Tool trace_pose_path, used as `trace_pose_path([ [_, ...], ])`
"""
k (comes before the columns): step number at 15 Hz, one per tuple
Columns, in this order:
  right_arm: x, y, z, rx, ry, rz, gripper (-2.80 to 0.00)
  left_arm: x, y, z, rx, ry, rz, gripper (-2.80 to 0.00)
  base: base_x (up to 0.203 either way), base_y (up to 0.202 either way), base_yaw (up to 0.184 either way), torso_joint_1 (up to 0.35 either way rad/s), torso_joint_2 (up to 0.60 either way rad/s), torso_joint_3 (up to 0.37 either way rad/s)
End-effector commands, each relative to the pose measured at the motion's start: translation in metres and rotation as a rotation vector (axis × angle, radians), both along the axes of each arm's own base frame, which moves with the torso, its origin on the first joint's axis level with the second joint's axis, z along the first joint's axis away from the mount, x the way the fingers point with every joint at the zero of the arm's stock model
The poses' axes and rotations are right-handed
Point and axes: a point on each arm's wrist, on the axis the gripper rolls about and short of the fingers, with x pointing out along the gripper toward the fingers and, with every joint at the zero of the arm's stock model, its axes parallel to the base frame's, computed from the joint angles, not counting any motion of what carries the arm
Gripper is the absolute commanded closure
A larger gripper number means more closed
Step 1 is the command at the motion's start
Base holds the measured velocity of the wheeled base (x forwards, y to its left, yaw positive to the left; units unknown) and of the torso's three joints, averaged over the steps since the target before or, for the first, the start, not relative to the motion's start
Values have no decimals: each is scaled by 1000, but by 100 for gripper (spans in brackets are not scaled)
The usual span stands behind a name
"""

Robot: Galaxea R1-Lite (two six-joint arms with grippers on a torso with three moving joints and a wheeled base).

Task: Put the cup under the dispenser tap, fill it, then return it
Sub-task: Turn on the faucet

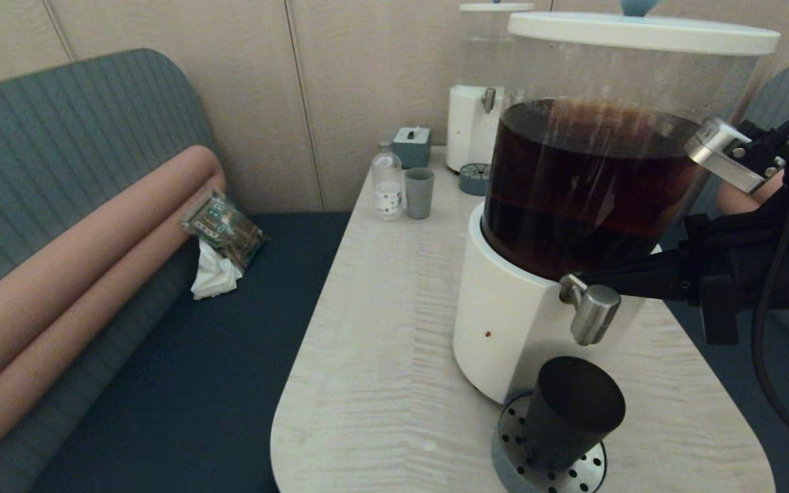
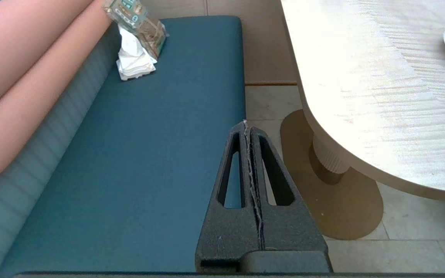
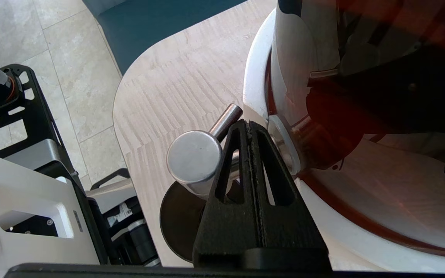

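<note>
The matte black cup (image 1: 569, 411) stands on the round perforated drip tray (image 1: 514, 465) below the brushed-silver tap (image 1: 593, 311) of the big dispenser (image 1: 586, 192) of dark brown liquid. My right gripper (image 1: 583, 279) reaches in from the right, shut, its tips lying between the tap and the dispenser's white base. In the right wrist view the shut fingers (image 3: 245, 154) lie beside the tap's knob (image 3: 193, 156), and the cup's dark rim (image 3: 178, 218) shows under it. My left gripper (image 2: 247, 125) is shut on nothing, parked over the blue bench off the table's left.
At the table's far end stand a grey-green cup (image 1: 419, 192), a small clear bottle (image 1: 387, 181), a small grey box (image 1: 412, 146) and a smaller clear dispenser (image 1: 480, 103). A snack packet on a white tissue (image 1: 220, 236) lies on the bench.
</note>
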Motion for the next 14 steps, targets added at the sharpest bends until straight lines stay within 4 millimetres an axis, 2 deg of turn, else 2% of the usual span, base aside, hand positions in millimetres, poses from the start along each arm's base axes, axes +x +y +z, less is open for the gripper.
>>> trace_pose_path([
  [1, -1, 0, 1, 1, -3, 5, 0, 0, 0, 0, 0, 0, 0, 0, 0, 0, 0, 0, 0, 0],
  [14, -12, -8, 7, 10, -36, -21, 0, 0, 0, 0, 0, 0, 0, 0, 0, 0, 0, 0, 0, 0],
])
